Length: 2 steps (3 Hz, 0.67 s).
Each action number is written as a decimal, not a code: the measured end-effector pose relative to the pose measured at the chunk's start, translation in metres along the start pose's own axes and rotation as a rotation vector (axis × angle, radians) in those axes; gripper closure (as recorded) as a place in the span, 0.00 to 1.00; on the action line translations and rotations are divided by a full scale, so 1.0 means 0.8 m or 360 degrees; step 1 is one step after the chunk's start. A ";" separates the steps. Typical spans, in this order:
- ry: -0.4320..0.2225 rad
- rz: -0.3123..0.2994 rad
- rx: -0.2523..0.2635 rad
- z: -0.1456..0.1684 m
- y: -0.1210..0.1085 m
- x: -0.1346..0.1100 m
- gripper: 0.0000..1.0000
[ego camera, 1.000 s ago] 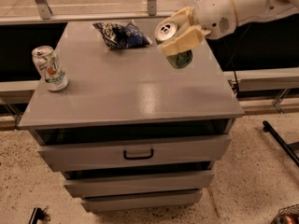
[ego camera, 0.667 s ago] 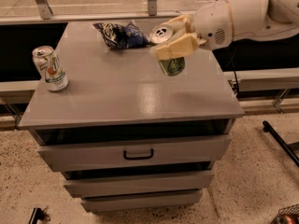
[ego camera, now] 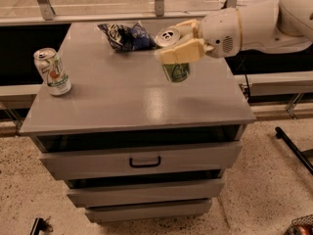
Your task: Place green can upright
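Grey cabinet-top surface (ego camera: 137, 99), seen from the front and slightly above. White arm (ego camera: 259, 26) reaches in from the right over the back right part of the top. Hand (ego camera: 171, 43) at its end, cream-coloured fingers (ego camera: 182, 53) closed on the green can (ego camera: 176, 71), one finger across the near side of the can's upper body and the other behind it near the rim. Can is tilted, not upright: silver top with pull tab faces up and toward the left, green printed lower body hangs below the near finger. Its bottom looks clear of the surface, with a soft shadow on the top just to the right and nearer the front. Second can (ego camera: 52, 72), whitish with a green logo, stands upright near the left edge, well apart from the hand. Crumpled dark blue snack bag (ego camera: 126, 36) lies at the back of the surface, just left of the held can's top. Below the top, a drawer (ego camera: 98, 163) with a dark handle (ego camera: 145, 161), and more drawers beneath. Speckled floor (ego camera: 264, 180) around the cabinet.
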<state>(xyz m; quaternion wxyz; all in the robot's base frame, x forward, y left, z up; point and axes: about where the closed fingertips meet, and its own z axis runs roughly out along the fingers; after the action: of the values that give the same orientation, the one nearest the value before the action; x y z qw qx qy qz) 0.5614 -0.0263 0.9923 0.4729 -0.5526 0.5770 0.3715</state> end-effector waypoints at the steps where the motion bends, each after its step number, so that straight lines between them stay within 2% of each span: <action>1: -0.0184 0.0094 0.0083 -0.006 0.001 0.004 1.00; 2: -0.0272 0.0156 0.0127 -0.017 -0.001 0.015 1.00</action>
<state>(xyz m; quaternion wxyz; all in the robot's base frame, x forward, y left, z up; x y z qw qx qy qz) 0.5607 -0.0426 0.9843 0.5234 -0.4707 0.5753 0.4166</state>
